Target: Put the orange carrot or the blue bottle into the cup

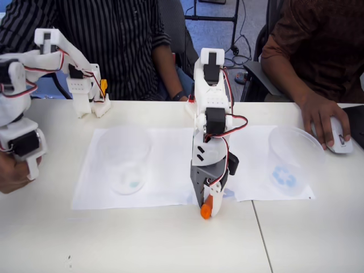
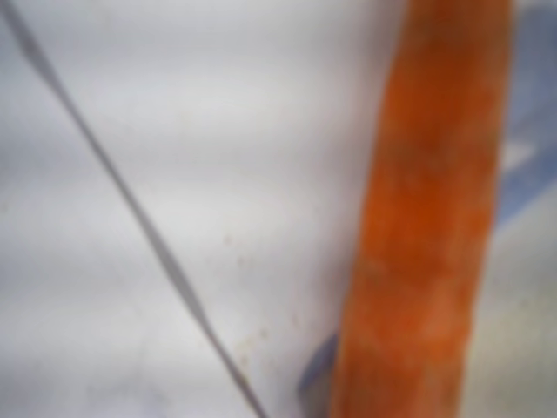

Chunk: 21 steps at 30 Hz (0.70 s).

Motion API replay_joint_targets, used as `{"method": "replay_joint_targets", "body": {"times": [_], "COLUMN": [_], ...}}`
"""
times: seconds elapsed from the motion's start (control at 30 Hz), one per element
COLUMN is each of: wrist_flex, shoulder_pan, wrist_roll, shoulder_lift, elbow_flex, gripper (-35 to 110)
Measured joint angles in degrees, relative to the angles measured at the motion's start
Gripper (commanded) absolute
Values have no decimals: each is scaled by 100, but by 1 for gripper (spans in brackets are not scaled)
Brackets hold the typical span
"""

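Gripper (image 1: pixel 208 206) pointing straight down at the near edge of the paper sheets, its dark fingers closing around the orange carrot (image 1: pixel 206 211); the carrot's blunt end is poking out below the fingertips, at or just above the table (image 1: pixel 170 244). A bit of blue is showing just right of the carrot, under the gripper, too hidden to tell what it is. In the wrist view the carrot (image 2: pixel 426 218) is running as a blurred orange bar up the right side of the picture, with blue patches behind it and a thin dark line crossing the pale surface on the left. The white arm (image 1: pixel 210 102) is standing upright in the middle of the table. The cup (image 1: pixel 124 159) with the pale teal blotch at its base is sitting on the left paper sheet (image 1: pixel 165 170), well left of the gripper and apart from it. A second clear cup (image 1: pixel 293 162) with a blue mark at its base is sitting on the right, on another sheet. A person's hand (image 1: pixel 318 116) is resting on a white mouse (image 1: pixel 340 136) at the far right. Two people are sitting behind the table.
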Motion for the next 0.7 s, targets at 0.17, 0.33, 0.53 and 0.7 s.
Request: {"method": "replay_joint_targets", "body": {"times": [0.17, 0.33, 0.53, 0.7], "wrist_flex": [0, 44, 272, 413], "shoulder_pan": [9, 18, 18, 9], "wrist_roll": [220, 281, 281, 413], "shoulder_lift": [70, 79, 185, 554], "elbow_flex": [9, 26, 26, 26], "gripper": [7, 7, 7, 10]}}
